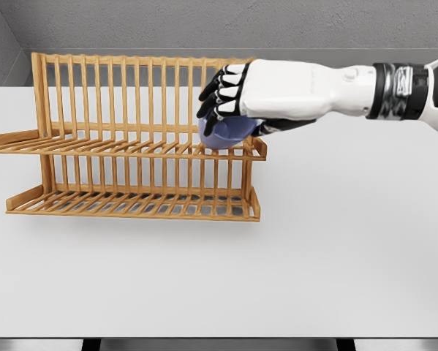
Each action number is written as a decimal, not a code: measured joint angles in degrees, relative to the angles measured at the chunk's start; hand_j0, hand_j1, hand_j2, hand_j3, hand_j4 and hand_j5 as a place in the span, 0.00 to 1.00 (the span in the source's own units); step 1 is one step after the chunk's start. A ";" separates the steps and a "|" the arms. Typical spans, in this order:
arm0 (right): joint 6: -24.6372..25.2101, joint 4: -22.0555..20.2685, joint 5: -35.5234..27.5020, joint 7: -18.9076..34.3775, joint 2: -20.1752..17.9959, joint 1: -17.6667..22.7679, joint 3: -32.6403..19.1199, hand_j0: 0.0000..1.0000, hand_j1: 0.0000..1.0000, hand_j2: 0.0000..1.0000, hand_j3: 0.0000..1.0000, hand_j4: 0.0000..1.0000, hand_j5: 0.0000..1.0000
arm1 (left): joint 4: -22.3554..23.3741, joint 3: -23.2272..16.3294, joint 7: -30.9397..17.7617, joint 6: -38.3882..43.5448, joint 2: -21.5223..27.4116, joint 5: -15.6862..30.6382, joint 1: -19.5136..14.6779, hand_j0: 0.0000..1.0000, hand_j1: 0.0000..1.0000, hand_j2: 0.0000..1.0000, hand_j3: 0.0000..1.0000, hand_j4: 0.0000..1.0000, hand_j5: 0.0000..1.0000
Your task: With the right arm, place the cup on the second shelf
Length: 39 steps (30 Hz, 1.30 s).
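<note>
While the cup (227, 133) is gripped from above in the curled fingers (217, 93) of the right hand (266, 91), it is held at the right end of the wooden rack (131, 146), directly under the palm. Its base appears to be at the upper shelf (94, 145), though contact cannot be confirmed. A short descent and a release are judged to remain. The rack is carried by the white desk (219, 278). No left arm is seen.

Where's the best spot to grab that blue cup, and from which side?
Probably around its rounded side wall, coming from the right and above, as the right hand does now. The cup sits at the upper shelf's right end, with slats behind it.
</note>
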 measured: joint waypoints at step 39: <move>-1.18 -0.05 0.40 0.09 -0.79 0.70 -2.05 1.00 1.00 1.00 1.00 1.00 1.00 | 0.00 0.00 0.00 0.00 0.00 0.00 0.00 1.00 1.00 1.00 1.00 1.00 1.00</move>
